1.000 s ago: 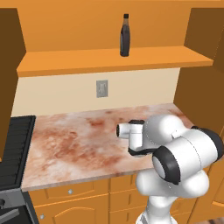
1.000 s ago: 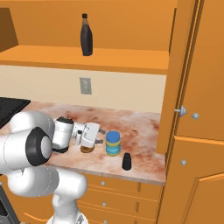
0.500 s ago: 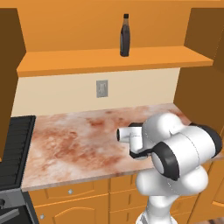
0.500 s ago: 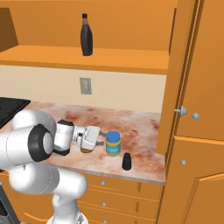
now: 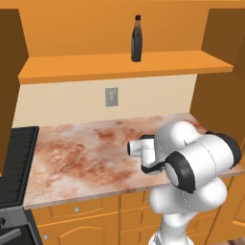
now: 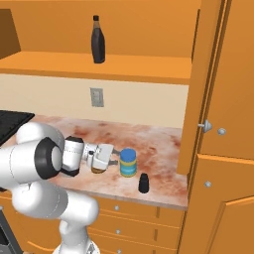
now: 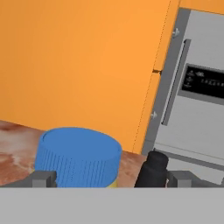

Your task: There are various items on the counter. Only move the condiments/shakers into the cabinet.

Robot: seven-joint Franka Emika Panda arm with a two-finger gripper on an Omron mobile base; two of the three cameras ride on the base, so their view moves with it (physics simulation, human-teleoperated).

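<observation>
Pastry (image 6: 98,169) beside gripper (image 6: 113,156), shaker (image 6: 144,183) beyond jar (image 6: 128,162)

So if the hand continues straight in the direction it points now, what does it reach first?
Most likely the blue-lidded jar: the open hand points at it from close by, with its fingertips on either side in the hand view. The small black shaker stands off to one side, though depth is uncertain.

Two rear base views sharing the counter (image 5: 81,158); hand view close, level.
</observation>
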